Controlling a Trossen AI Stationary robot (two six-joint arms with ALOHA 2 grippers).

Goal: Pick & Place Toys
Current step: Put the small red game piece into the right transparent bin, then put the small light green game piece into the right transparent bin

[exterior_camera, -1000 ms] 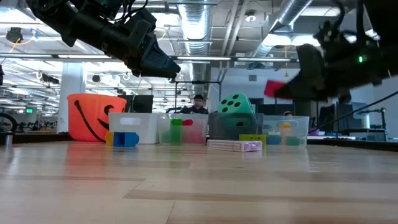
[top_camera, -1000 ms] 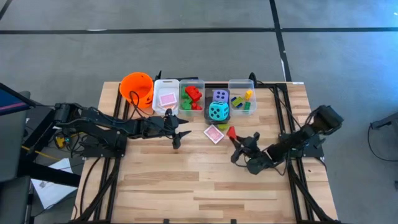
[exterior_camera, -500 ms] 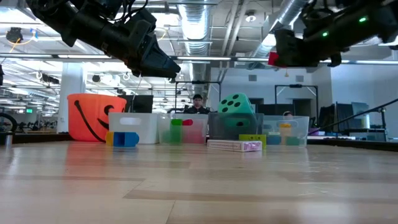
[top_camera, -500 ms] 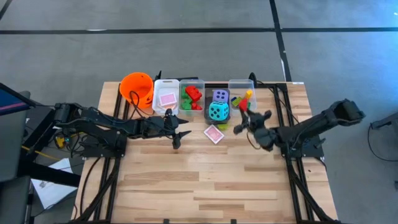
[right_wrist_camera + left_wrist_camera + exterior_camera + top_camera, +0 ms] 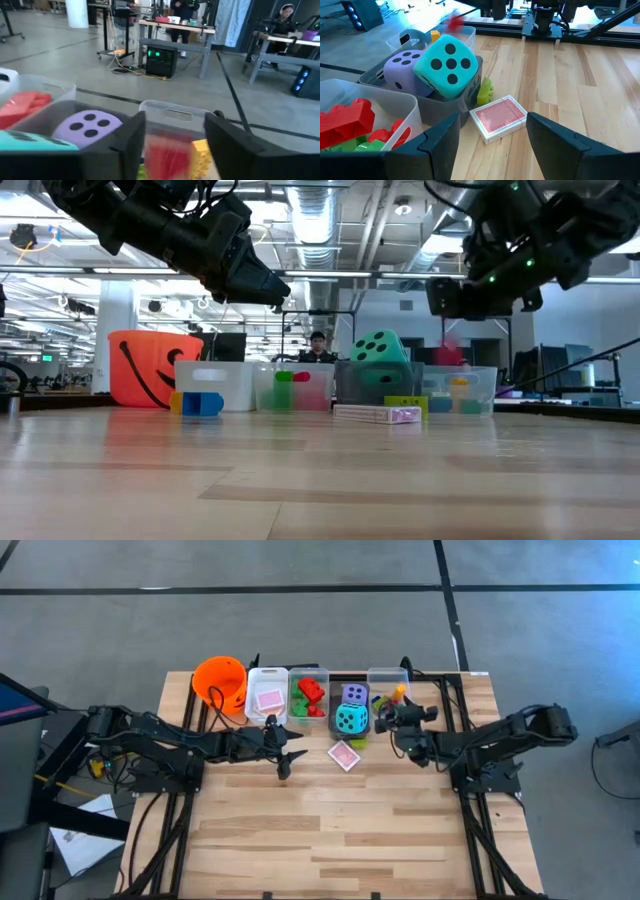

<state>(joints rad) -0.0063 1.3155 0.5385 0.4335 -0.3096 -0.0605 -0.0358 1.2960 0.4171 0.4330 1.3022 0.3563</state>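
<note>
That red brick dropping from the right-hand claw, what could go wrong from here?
The red brick is blurred, falling between the right gripper's parted fingers above the rightmost clear bin. That bin already holds bricks, so it might bounce out. The card deck and a green brick lie on the table beside the dice bin, easy to miss.

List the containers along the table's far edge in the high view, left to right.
orange bucket → bin with a pink card → bin of red and green bricks → bin with the two dice → bin of mixed bricks

No readable text anywhere — only pips on the two dice.
</note>
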